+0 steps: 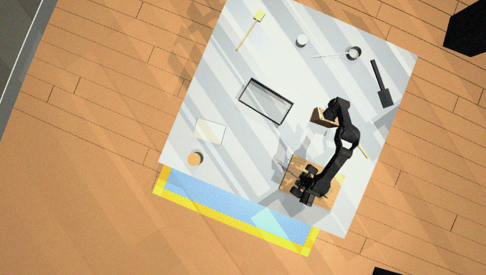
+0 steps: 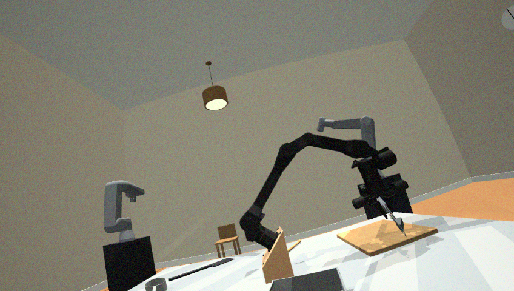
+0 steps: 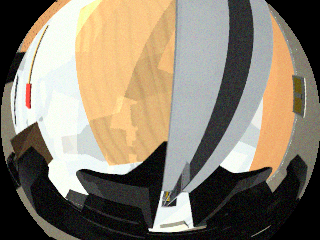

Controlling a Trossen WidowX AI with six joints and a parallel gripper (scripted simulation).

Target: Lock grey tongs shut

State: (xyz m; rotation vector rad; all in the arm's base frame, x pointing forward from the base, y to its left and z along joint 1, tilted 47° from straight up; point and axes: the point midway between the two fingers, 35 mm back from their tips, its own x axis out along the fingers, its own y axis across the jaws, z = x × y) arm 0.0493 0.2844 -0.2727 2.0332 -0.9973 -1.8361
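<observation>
My gripper (image 1: 304,181) (image 2: 384,202) (image 3: 175,145) is shut on the grey tongs (image 1: 289,171) (image 2: 397,220) (image 3: 205,85), over the wooden board (image 1: 336,200) (image 2: 364,239) (image 3: 107,65). The tongs are tilted, with their lower end slanting down close to the board in the exterior view; whether it touches the wood I cannot tell. The arms look close together. The jaws hide part of the tongs, and the lock inside the hinge does not show. The roasting tin (image 1: 259,112) (image 2: 306,282) stands apart from the board, with no tongs across it.
A red-headed tool (image 3: 28,96) lies near my wooden base block (image 1: 317,119) (image 2: 277,267). A black spatula (image 1: 385,97) (image 2: 202,268), a white cylinder (image 1: 301,40), an orange cylinder (image 1: 195,158) and a cream sheet (image 1: 209,130) are on the table. The board lies near a table corner.
</observation>
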